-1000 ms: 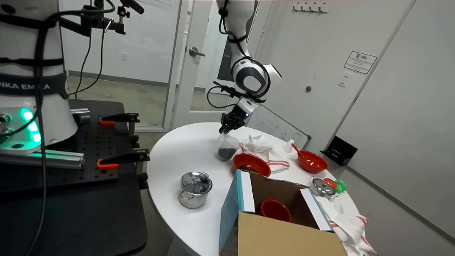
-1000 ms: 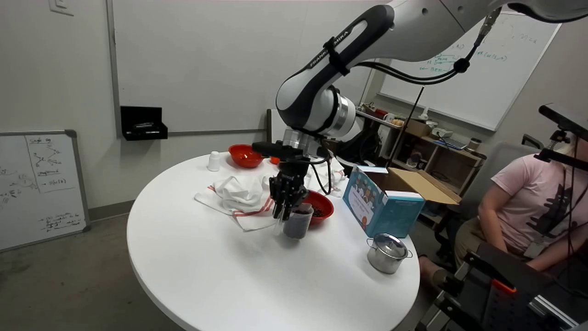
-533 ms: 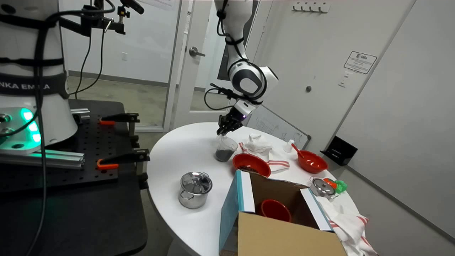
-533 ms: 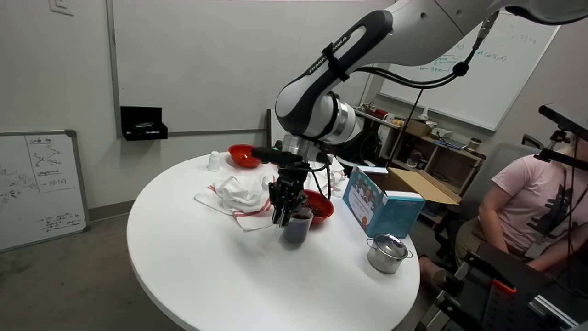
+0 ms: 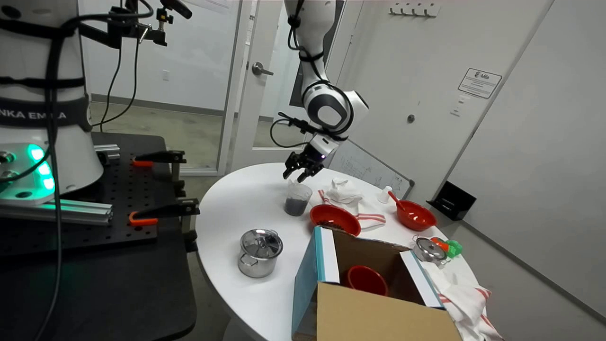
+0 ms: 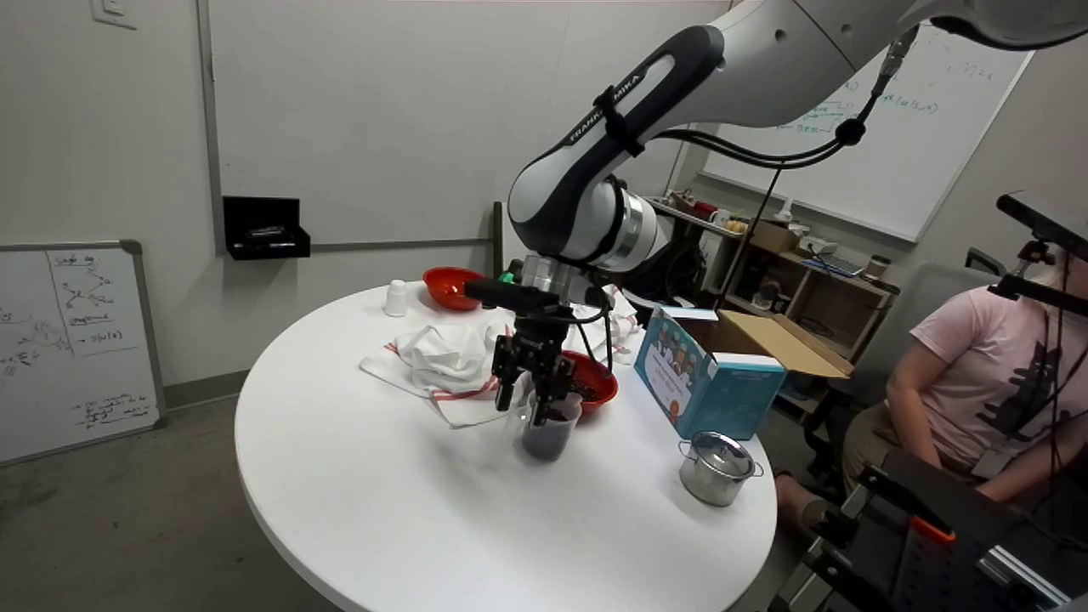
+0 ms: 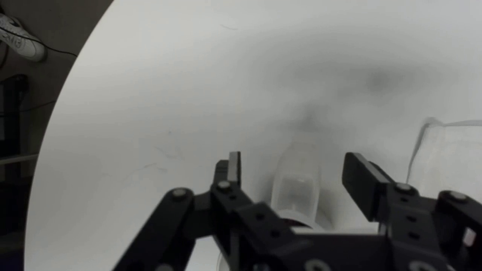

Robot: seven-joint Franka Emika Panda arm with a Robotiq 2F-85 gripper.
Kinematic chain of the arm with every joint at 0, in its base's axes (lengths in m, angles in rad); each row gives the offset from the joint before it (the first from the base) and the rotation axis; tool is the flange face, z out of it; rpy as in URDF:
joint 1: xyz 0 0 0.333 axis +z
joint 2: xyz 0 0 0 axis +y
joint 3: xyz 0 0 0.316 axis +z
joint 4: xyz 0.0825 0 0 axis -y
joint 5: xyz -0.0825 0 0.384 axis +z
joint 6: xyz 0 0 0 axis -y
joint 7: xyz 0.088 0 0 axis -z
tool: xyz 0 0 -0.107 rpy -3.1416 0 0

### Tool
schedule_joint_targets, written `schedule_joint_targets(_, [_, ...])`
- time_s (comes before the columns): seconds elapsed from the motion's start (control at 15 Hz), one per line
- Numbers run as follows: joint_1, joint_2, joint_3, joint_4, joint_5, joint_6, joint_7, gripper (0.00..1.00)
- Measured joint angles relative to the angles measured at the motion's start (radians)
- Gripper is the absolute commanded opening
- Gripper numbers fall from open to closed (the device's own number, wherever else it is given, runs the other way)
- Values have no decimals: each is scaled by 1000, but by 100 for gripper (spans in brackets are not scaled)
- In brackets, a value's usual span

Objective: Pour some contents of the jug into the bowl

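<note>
The jug (image 5: pixel 297 201) is a clear plastic vessel, dark in its lower part, standing upright on the white table. Beside it, in both exterior views, is the red bowl (image 6: pixel 595 371) with dark bits inside. My gripper (image 7: pixel 293 167) is open, its fingers (image 7: pixel 235 165) well apart on either side of the jug's clear handle (image 7: pixel 297 188), with gaps showing on both sides. Only a bit of the jug's rim and dark reddish contents shows in the wrist view; the gripper body covers the rest. In an exterior view the gripper (image 5: pixel 293 177) is just above the jug.
A crumpled white towel (image 6: pixel 450 353) lies behind the jug. On the table (image 6: pixel 408 510) are a lidded silver pot (image 5: pixel 260 253), an open cardboard box (image 6: pixel 710 374) close to the bowl, and another red bowl (image 5: pixel 416 217) with a spoon. A person (image 6: pixel 977 365) sits nearby.
My gripper was shut on the jug's handle and has opened. The jug moved slightly down and away from the bowl and now rests on the table. The arm shifted slightly with it.
</note>
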Motion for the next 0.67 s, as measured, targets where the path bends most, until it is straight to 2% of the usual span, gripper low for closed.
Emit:
schedule_joint_targets(0.27, [-27, -23, 18, -7, 6, 12, -15, 100])
schedule_joint_targets(0.67, [-121, -138, 73, -57, 46, -13, -118, 100])
